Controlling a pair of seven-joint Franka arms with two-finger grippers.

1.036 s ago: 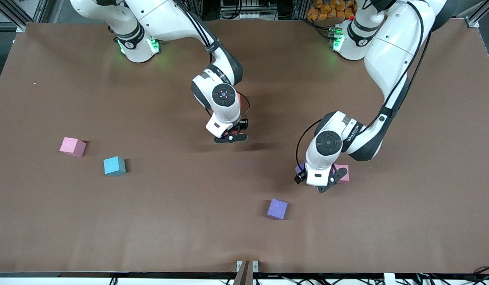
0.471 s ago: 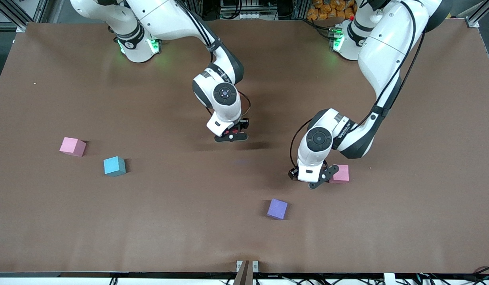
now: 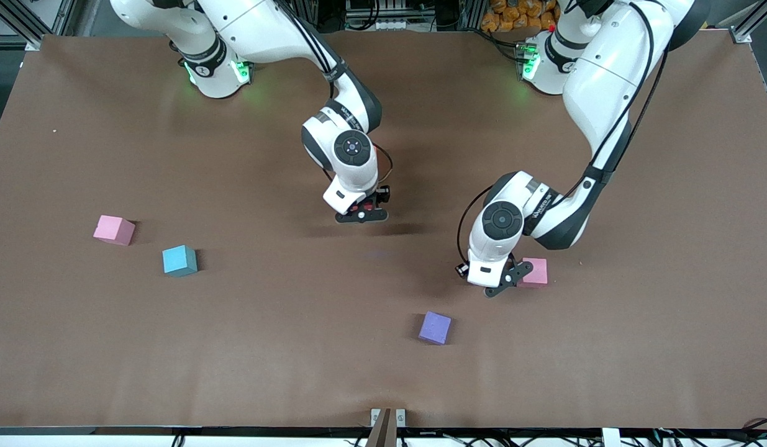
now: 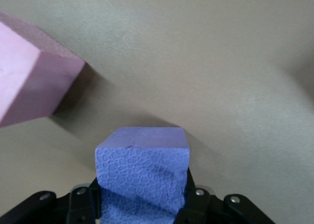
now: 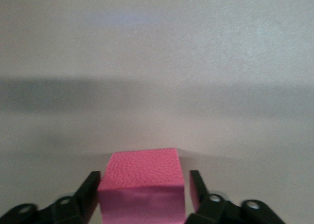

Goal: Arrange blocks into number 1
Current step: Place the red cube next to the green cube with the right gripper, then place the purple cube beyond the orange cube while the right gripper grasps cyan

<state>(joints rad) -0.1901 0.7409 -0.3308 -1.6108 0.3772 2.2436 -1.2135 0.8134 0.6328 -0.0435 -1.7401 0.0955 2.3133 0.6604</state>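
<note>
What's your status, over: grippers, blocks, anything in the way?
Left gripper shut on purple block; pink block close beside it. Right gripper open around reddish-pink block, mid-table. No digit formed yet.

- Front view: a high camera looks down across the whole brown table [image 3: 234, 360], facing both arm bases along the top edge.
- Left wrist view: very close, looking past its own fingers [image 4: 191, 194] at a purple block [image 4: 142, 172] and the table.
- Right wrist view: equally close, looking past its fingers [image 5: 91, 189] at a bright pink block [image 5: 142, 182].
- Shared: a paler pink block [image 3: 536, 271] appears in the front and left wrist [image 4: 29, 77] views.
</note>
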